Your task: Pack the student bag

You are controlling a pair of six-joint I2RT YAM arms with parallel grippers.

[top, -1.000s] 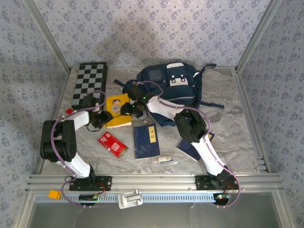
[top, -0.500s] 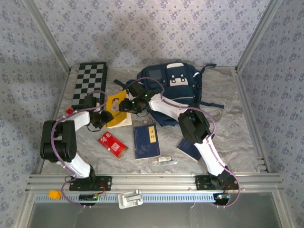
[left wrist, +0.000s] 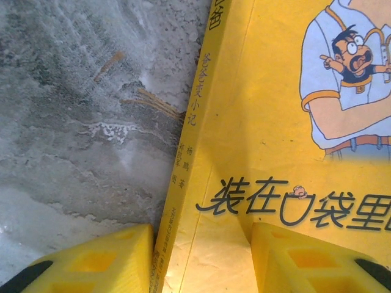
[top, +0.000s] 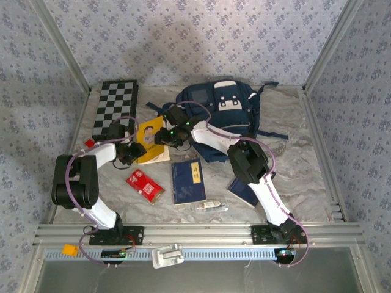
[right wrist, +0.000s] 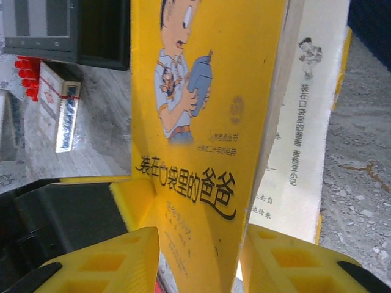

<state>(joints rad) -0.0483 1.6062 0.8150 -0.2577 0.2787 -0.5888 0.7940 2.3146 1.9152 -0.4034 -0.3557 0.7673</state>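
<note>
student bag (top: 238, 119): just beyond right gripper (top: 163, 138); probably soft, floppy, light, so pinch the fabric at its mouth
left gripper (left wrist: 201, 247): astride yellow book (left wrist: 263, 122) spine, grip unclear
right gripper: astride its cover, grip unclear

Yellow book (top: 151, 141) lies beside chessboard (top: 115, 108), near red packet (top: 145, 185)
</note>
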